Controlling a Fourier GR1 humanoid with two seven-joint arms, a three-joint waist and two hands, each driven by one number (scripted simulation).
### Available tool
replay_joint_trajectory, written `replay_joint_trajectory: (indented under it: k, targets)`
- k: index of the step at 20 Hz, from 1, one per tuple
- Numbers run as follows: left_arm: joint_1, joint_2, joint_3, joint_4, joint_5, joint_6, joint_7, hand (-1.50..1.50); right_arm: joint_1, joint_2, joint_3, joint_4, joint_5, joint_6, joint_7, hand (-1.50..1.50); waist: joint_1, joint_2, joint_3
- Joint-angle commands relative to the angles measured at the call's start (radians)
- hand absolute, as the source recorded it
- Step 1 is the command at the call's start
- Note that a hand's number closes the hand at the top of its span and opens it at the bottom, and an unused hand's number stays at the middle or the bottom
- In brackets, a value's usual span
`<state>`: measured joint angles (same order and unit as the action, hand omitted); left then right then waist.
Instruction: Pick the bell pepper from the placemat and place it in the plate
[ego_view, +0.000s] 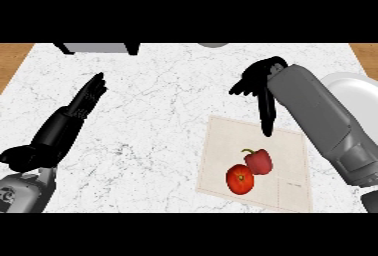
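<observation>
Red bell pepper (258, 161) lies on the placemat (221, 145); right hand (258, 81) hovers near, fingers spread, empty

Marble counter (148, 110), beige placemat (289, 162), white plate (359, 92)

The white, grey-veined table (148, 150) looks like smooth polished marble, with brown wood-grained strips (11, 57) beyond its side edges. The square beige placemat (291, 160) looks like matt cloth. The red bell pepper (259, 161) and round red tomato (240, 180) have smooth, slightly glossy skins, and the round white plate (358, 90) looks smooth.
</observation>
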<state>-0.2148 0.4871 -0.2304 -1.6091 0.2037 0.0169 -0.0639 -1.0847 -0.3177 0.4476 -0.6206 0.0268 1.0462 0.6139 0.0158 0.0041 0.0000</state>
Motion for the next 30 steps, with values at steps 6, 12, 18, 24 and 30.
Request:
replay_joint_trajectory:
  k: [6,12,18,24,30]
  targets:
    - [0.041,-0.022,0.021,-0.074,-0.041,-0.009,0.044,0.00,0.060,0.043,0.039,0.041,0.127,0.051,-0.101,-1.50,0.007,0.001,0.001]
    - [0.051,-0.033,0.058,-0.092,-0.040,-0.033,0.058,0.00,0.119,0.001,0.061,-0.017,0.176,0.136,-0.140,-1.50,-0.002,-0.003,0.001]
    - [0.046,-0.094,0.056,-0.006,-0.108,-0.033,-0.004,0.00,0.247,0.036,0.049,-0.134,0.179,0.134,-0.080,-1.50,-0.020,-0.006,0.000]
    - [0.088,-0.062,0.096,-0.084,-0.072,-0.086,0.036,0.00,0.307,0.049,0.056,-0.164,0.180,0.174,-0.033,-1.50,-0.016,-0.008,0.000]
    - [0.056,-0.118,0.086,-0.036,-0.119,-0.065,0.026,0.00,0.374,0.024,0.080,-0.254,0.218,0.176,-0.046,-1.50,-0.020,-0.007,0.000]
